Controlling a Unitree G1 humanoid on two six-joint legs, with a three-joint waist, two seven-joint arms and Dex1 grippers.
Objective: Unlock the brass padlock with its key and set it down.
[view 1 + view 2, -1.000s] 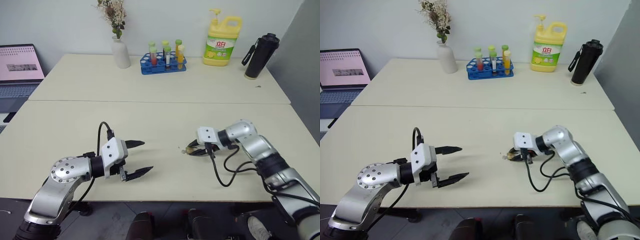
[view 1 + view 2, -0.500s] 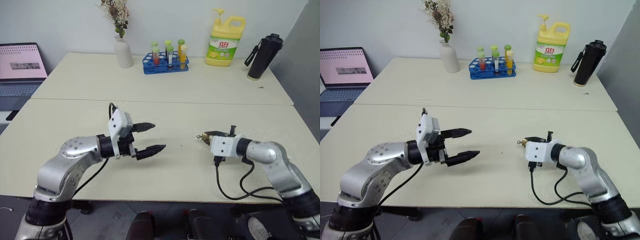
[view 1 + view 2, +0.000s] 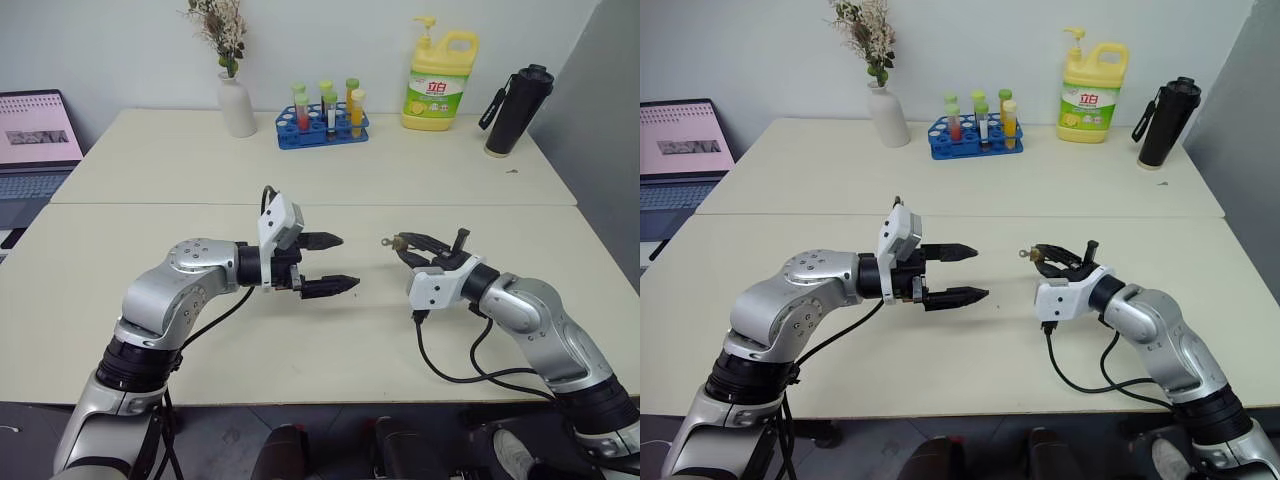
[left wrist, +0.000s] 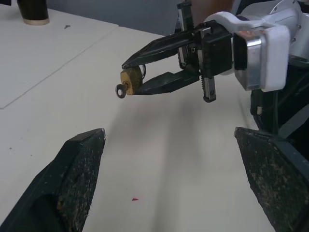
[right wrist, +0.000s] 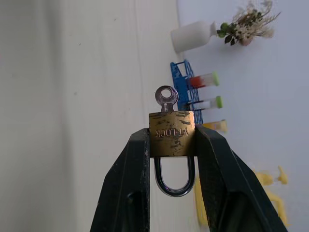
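Above table (image 3: 150, 330): brass padlock (image 5: 171, 134) between right pincer (image 5: 171, 145) fingers

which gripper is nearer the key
Right. The right gripper pinches the brass padlock with the key sticking out of it; the open left gripper faces it across a gap.

From the head we look down over the table (image 3: 300, 180); each wrist camera sits close — both share the brass padlock (image 5: 171, 134).
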